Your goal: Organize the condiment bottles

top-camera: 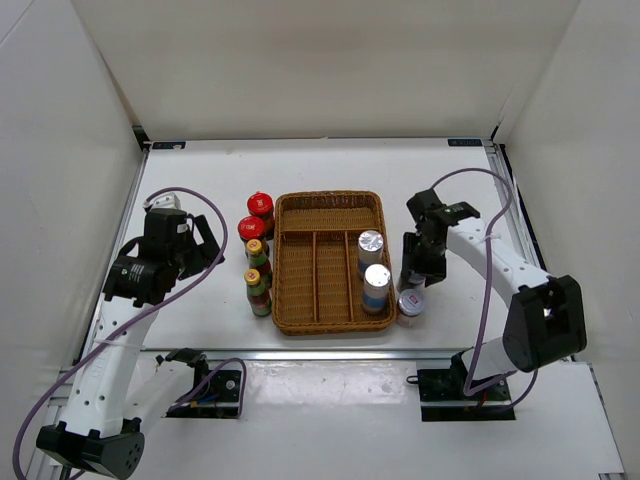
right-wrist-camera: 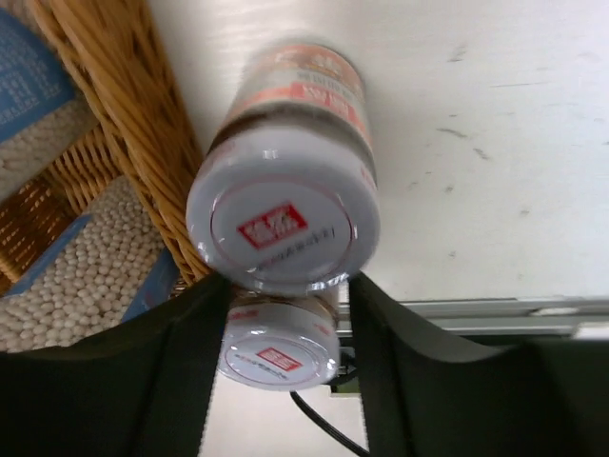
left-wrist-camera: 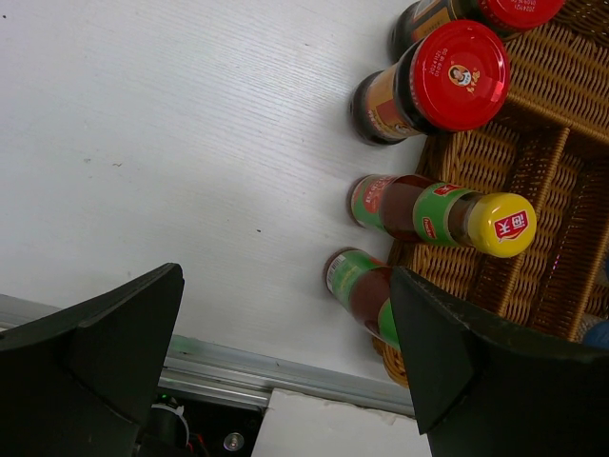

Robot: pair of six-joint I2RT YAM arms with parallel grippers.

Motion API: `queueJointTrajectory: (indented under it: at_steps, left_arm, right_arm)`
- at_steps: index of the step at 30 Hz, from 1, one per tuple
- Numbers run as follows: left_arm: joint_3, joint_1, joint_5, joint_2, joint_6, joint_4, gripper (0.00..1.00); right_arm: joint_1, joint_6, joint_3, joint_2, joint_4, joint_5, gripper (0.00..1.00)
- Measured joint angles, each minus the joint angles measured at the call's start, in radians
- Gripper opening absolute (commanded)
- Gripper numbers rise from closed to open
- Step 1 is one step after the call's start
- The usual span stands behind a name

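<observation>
Right claw (right-wrist-camera: pixel 285 290) points down off a bent arm, closing on a white-lidded jar (right-wrist-camera: pixel 276 354) on the bench (right-wrist-camera: pixel 495 143); another jar (right-wrist-camera: pixel 285 224) stands just beyond, tray (right-wrist-camera: pixel 143 162) left. Left claw (left-wrist-camera: pixel 285 362) hangs wide, yellow-capped bottles (left-wrist-camera: pixel 447 214) to its right.

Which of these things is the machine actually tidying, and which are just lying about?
Job: red-lidded jars, yellow-capped bottles, white-topped jars, one below the right claw.
Lying about: wicker tray, table.
</observation>
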Motion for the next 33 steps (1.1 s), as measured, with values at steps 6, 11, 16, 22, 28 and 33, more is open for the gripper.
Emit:
queueJointTrajectory:
  at_steps: [6, 11, 16, 22, 28, 33]
  left_arm:
    - [0.0, 0.0, 0.0, 0.0, 0.0, 0.0, 1.0]
    - [0.0, 0.0, 0.0, 0.0, -0.003, 0.0, 1.0]
    - [0.0, 0.0, -0.003, 0.0, -0.007, 0.0, 1.0]
    - [0.0, 0.0, -0.015, 0.0, -0.008, 0.0, 1.0]
    - [0.0, 0.0, -0.018, 0.0, -0.008, 0.0, 1.0]
    - [0.0, 0.0, -0.018, 0.0, -0.008, 0.0, 1.0]
  right_arm:
    - [-0.032, -0.003, 0.135, -0.028, -0.065, 0.095, 0.1]
    - [-0.089, -0.024, 0.305, -0.044, -0.065, 0.124, 0.71]
    - [-0.115, -0.068, 0.324, 0.0, -0.068, 0.087, 0.98]
    - [-0.114, -0.08, 0.264, 0.133, -0.057, 0.023, 0.98]
    - [-0.114, -0.079, 0.161, 0.197, -0.037, -0.002, 0.91]
    - [-0.114, -0.082, 0.134, 0.203, -0.003, -0.009, 0.9]
